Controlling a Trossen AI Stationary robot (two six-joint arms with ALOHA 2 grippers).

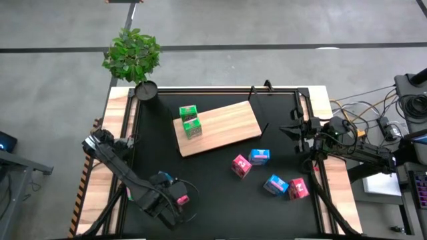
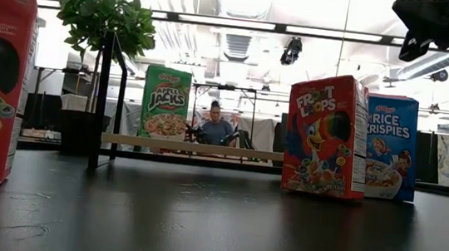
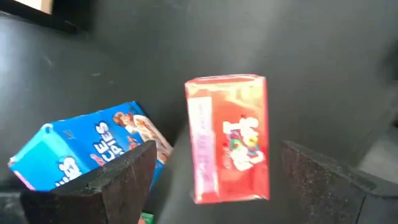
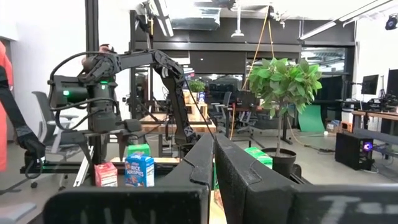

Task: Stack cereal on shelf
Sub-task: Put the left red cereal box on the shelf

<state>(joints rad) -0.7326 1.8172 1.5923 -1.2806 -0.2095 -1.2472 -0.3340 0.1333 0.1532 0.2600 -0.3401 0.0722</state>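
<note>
The left gripper (image 1: 179, 200) hangs over the near-left of the mat with its fingers (image 3: 121, 180) spread wide around a red box (image 3: 227, 138), not pinching it, and a blue box (image 3: 93, 146) lies right beside it. Two green boxes (image 1: 189, 121) sit on the board (image 1: 223, 125), with two more pink and two blue ones (image 1: 259, 157) loose on the mat to its right. The right gripper (image 1: 295, 131) is parked at the right edge, clamped on nothing.
</note>
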